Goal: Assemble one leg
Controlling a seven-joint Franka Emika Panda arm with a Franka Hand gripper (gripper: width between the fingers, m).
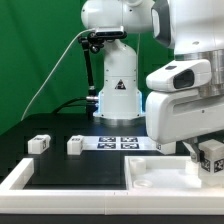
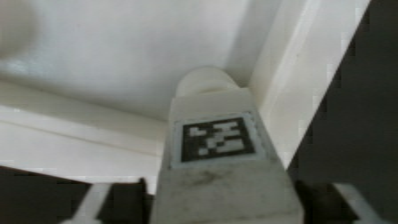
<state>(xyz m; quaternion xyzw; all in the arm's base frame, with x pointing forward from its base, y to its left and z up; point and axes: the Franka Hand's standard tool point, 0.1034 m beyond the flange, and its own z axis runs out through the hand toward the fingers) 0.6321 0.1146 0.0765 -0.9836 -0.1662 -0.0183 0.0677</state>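
Note:
My gripper (image 1: 197, 150) is closing on a leg (image 1: 211, 156), a white block-shaped peg with a black-and-white marker. The leg is at the right part of the large white panel (image 1: 150, 178). In the wrist view the leg (image 2: 217, 130) fills the middle between my gripper's (image 2: 217, 208) dark fingers (image 2: 111, 205). Its rounded tip sits close to the panel's raised rim (image 2: 294, 60) near a corner. I cannot tell whether the tip touches the panel. Two more legs (image 1: 38, 144) (image 1: 74, 145) lie on the black table at the exterior view's left.
The marker board (image 1: 120, 141) lies flat behind the panel, before the robot's base (image 1: 117, 95). A white L-shaped rail (image 1: 18, 180) borders the table at the front left of the exterior view. A green curtain hangs behind.

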